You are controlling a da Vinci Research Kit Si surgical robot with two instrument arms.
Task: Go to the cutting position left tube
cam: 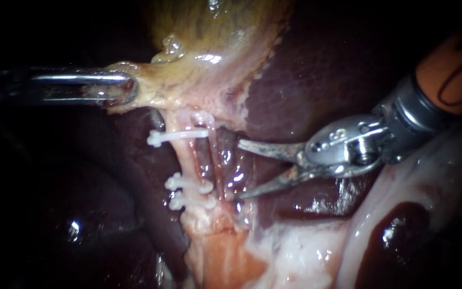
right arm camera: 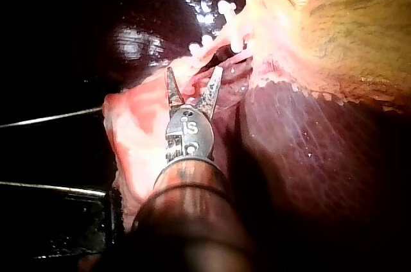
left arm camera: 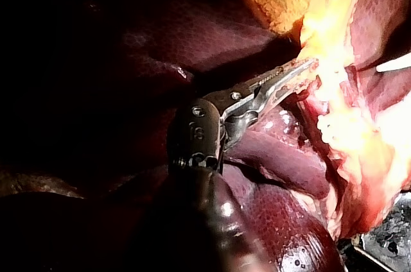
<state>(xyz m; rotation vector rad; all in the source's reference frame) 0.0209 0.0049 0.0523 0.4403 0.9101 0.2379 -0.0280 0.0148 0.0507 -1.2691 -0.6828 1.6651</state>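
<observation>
Here, at the far left of the endoscope view, my left instrument (cam: 121,88) comes in level, its jaws pinched on the pale lower edge of the gallbladder (cam: 215,37) and holding it out to the side. Just right of that hold the left tube (cam: 189,160) runs down from the gallbladder's neck as a pale cord. It carries an upper clip (cam: 180,136) and, further down, two lower clips (cam: 188,194) set close together, with a bare stretch of tube between the one and the pair. That bare stretch is, I judge, the place to cut. Right of the tube lies a darker, glistening strip of tissue (cam: 217,160), and just beyond it stand the curved blades of my right instrument (cam: 238,169). They are spread wide with nothing between them, their tips level with the bare stretch but short of the tube. Behind them is the dark liver (cam: 322,64). The step in hand looks to be the approach: the blades are aimed, not yet astride the tube. The next move would call for a short advance leftward between the clips, perhaps with a turn of the wrist, since the blades open along the tube's run rather than across it. It must touch neither the clips nor the darker strip.
</observation>
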